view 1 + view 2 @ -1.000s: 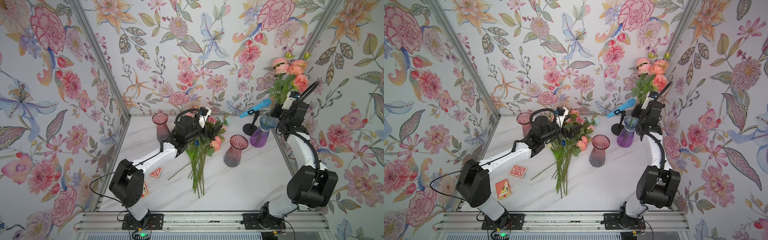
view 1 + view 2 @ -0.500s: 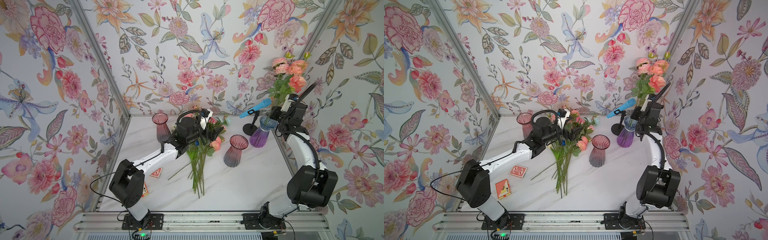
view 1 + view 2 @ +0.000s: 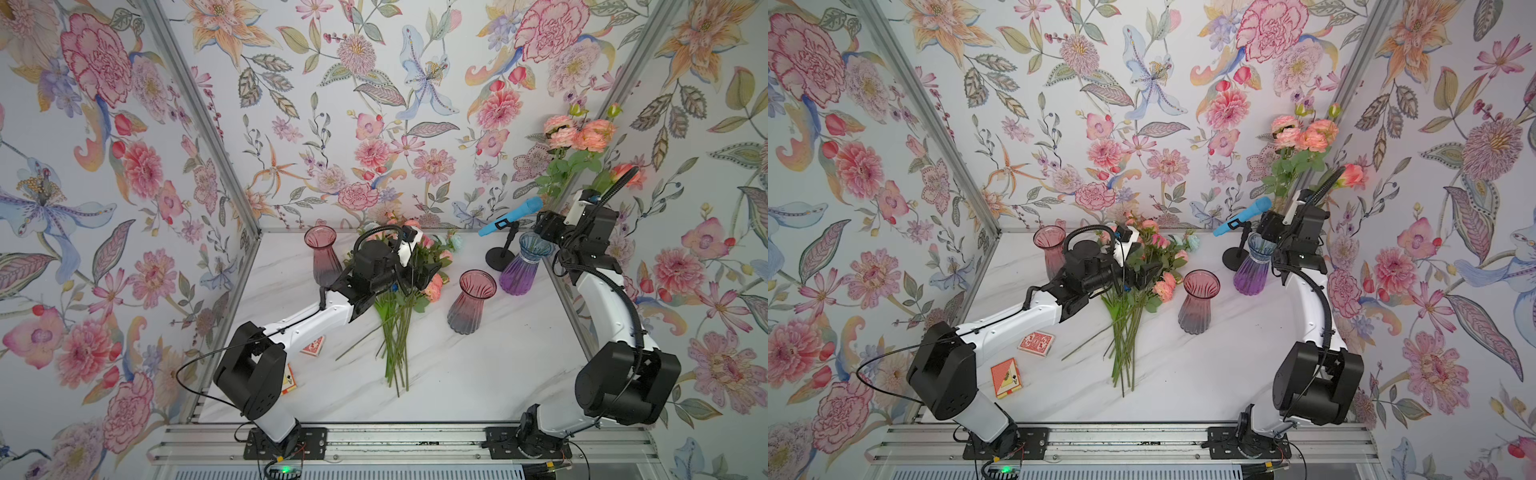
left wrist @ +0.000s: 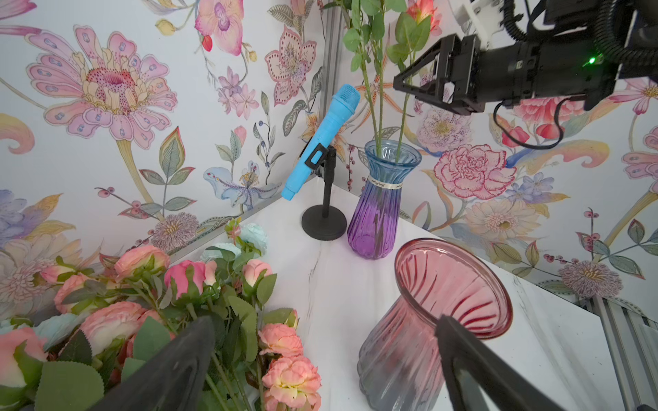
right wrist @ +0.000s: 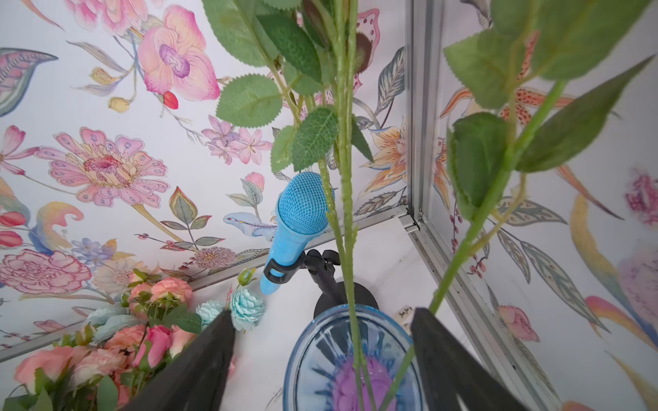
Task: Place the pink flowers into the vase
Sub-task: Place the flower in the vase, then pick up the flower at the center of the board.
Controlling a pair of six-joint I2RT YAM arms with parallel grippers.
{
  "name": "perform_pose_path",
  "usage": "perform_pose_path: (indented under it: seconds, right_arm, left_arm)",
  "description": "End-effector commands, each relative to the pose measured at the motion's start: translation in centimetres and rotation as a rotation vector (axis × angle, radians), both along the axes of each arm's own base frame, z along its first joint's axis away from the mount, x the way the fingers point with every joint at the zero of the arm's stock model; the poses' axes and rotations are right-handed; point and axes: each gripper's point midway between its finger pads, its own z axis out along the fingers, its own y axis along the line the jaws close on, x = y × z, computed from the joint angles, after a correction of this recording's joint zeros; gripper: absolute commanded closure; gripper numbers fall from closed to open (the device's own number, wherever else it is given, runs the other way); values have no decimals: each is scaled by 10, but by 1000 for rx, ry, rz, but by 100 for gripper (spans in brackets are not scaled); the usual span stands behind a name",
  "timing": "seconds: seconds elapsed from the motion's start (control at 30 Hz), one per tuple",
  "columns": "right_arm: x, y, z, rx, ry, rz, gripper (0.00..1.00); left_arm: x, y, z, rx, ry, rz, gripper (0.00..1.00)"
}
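Observation:
The vase (image 3: pixel 524 270), blue glass fading to purple, stands at the back right of the table. Pink flowers (image 3: pixel 577 135) rise from it, their green stems (image 5: pixel 343 213) dropping into its mouth (image 5: pixel 352 366). My right gripper (image 5: pixel 322 312) hovers just above the rim, open, with the stems passing free between its fingers; in a top view it is by the vase's neck (image 3: pixel 540 224). More pink flowers (image 3: pixel 399 307) lie in a bunch mid-table. My left gripper (image 4: pixel 324 322) is open and empty over their heads (image 4: pixel 281 338).
A pink-grey vase (image 3: pixel 471 301) stands right of the bunch, another (image 3: pixel 322 259) at the back left. A blue microphone (image 3: pixel 511 216) on a black stand sits beside the purple vase. Pale blue blooms (image 4: pixel 254 236) lie in the bunch. Card packs (image 3: pixel 1036 343) lie front left.
My right gripper has opened and let go of the stems, which now stand in the vase by themselves. The left arm has barely shifted above the bunch.

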Motion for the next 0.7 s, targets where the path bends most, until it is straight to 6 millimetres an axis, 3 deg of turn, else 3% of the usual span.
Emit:
perform_pose_path:
  seconds: [0.0, 0.13, 0.33, 0.67]
  right_arm:
    - [-13, 10, 14, -4, -22, 8, 11]
    - [-19, 18, 17, -8, -23, 17, 0]
    - [-27, 40, 20, -17, -22, 56, 1]
    - [-52, 128, 16, -32, -3, 278, 0]
  left_arm:
    - [-5, 3, -5, 28, 14, 13, 0]
    - [-5, 5, -20, 62, 48, 22, 0]
    - [-3, 7, -57, 158, 140, 33, 0]
    - [-1, 6, -128, 314, 325, 33, 3]
